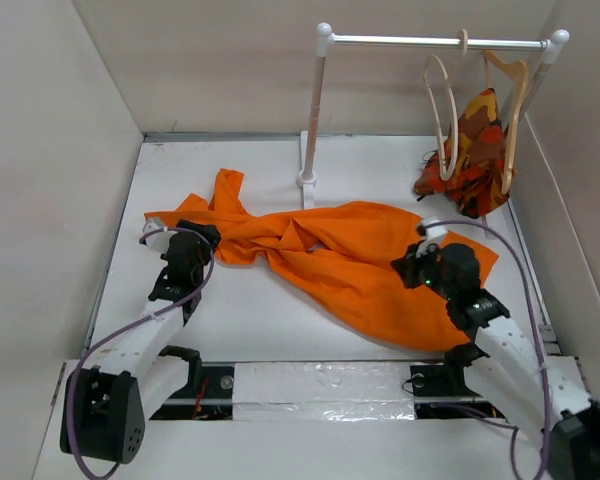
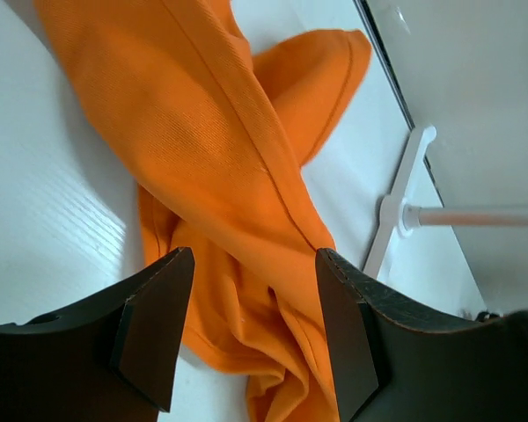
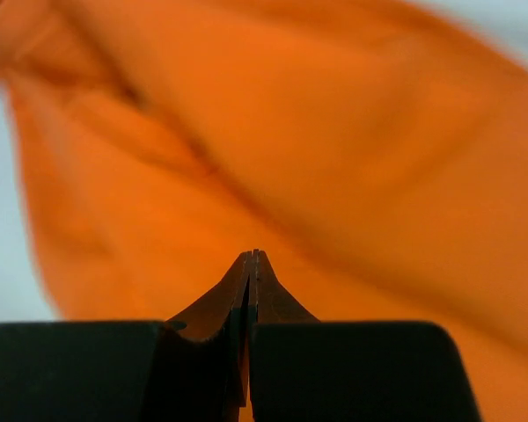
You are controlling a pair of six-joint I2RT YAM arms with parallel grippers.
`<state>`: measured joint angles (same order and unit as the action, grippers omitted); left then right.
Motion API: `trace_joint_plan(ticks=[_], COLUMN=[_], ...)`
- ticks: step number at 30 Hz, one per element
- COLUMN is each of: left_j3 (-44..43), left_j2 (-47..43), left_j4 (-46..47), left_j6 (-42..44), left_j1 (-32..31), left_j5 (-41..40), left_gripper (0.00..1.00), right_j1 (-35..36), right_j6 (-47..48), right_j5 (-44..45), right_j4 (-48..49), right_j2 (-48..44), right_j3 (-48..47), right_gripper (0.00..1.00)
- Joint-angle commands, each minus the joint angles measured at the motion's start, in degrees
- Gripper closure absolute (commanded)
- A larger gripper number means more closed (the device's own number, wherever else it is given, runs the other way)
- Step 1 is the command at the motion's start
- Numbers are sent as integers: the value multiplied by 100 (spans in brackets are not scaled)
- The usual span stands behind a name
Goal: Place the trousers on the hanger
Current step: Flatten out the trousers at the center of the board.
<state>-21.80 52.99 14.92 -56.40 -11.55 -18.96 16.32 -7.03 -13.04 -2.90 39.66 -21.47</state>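
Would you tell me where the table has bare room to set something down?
Bare table lies in front of the trousers, between the left arm and right arm, and behind them between the rack post and the patterned garment. Around the right hand it is crowded.

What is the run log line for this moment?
plain bright-orange cloth trousers: spread on white table | thin cream hanger: bare on white rail | left gripper: open over a leg | right gripper: shut at the cloth
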Motion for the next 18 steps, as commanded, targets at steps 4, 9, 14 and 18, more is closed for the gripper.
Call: trace_joint_plan(ticks=[4, 9, 14, 18], left_j3=[106, -149, -394, -597], left_j2=[790, 1617, 2336, 2768], left_j4=[916, 1205, 1505, 1741], left_j6=[-178, -310, -406, -468], left_j1=[645, 760, 812, 865], left_j5=[647, 780, 745, 718], left_gripper=[45, 45, 48, 60], right_j1=[2863, 3746, 4169, 4283], right_j6=[430, 641, 1177, 1405], right_j5=[1503, 1462, 1287, 1084], right_j4=[641, 948, 931, 913], right_j2=[1560, 3133, 4953, 6025], right_j3=[-1068, -2061, -3458, -4381], right_gripper=[89, 58, 44, 44])
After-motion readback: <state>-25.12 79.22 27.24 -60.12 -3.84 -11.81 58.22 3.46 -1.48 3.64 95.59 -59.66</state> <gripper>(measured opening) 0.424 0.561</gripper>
